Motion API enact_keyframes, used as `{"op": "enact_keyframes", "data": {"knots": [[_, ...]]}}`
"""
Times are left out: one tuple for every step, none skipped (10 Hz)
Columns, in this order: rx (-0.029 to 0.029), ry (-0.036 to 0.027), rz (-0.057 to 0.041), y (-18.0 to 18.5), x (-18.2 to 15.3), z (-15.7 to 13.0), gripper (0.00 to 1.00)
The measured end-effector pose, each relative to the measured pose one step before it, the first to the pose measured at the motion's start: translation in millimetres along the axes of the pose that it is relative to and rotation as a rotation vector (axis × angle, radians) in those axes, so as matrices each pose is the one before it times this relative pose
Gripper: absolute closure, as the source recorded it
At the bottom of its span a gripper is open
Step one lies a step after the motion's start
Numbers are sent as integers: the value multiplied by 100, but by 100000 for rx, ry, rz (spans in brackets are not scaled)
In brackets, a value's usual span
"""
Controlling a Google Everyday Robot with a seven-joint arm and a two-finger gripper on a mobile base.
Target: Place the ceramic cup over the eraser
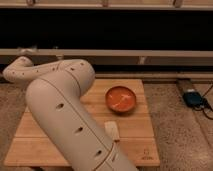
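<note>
My big white arm (65, 115) fills the left and middle of the camera view, rising from the bottom edge and folding back to an elbow at the far left (17, 70). The gripper does not show; it is hidden behind the arm or out of the view. The white ceramic cup and the black eraser are hidden or out of view as well.
A wooden board (137, 137) lies on the speckled floor. An orange-red round bowl (120, 99) sits on its right half. A pale cream flat block (112, 130) lies just in front of the bowl, next to the arm. A blue device with a cable (192, 98) lies right of the board.
</note>
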Motion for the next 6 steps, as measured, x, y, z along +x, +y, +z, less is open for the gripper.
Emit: {"op": "enact_keyframes", "data": {"knots": [[-6,180,363,-123,-379,-78,58],[-145,937,980,-152,-396,-335,70],[-51,780,496,-202,-164,-258,78],[-386,1422,509,-319,-42,-554,88],[-210,1568,504,-447,-229,-784,96],[-1131,1433,391,-306,-538,-1272,100]]}}
